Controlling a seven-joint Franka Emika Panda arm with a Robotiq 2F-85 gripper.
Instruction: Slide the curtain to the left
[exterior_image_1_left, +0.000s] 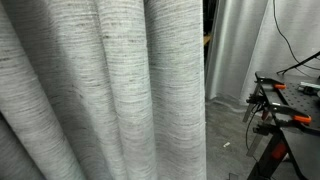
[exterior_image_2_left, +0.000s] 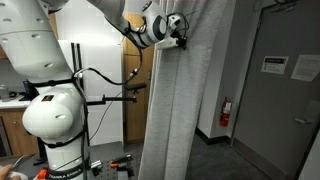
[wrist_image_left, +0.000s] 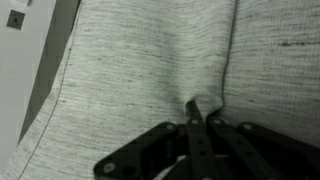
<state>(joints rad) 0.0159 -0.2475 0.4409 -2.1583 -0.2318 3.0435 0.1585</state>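
Observation:
The curtain (exterior_image_1_left: 110, 90) is light-grey woven cloth with fine horizontal streaks and deep vertical folds; it fills most of an exterior view. In another exterior view it hangs to the floor (exterior_image_2_left: 185, 110). My gripper (exterior_image_2_left: 181, 30) is high up at the curtain's edge. In the wrist view the curtain (wrist_image_left: 150, 60) fills the frame and my gripper (wrist_image_left: 198, 108) is shut, its black fingers pinching a fold of the cloth.
A smoother, whiter curtain (exterior_image_1_left: 240, 50) hangs behind. A black bench with orange-handled clamps (exterior_image_1_left: 285, 105) stands to the side. My white arm base (exterior_image_2_left: 55, 120) stands by wooden cabinets (exterior_image_2_left: 110, 80). A grey door (exterior_image_2_left: 285, 90) lies past the curtain.

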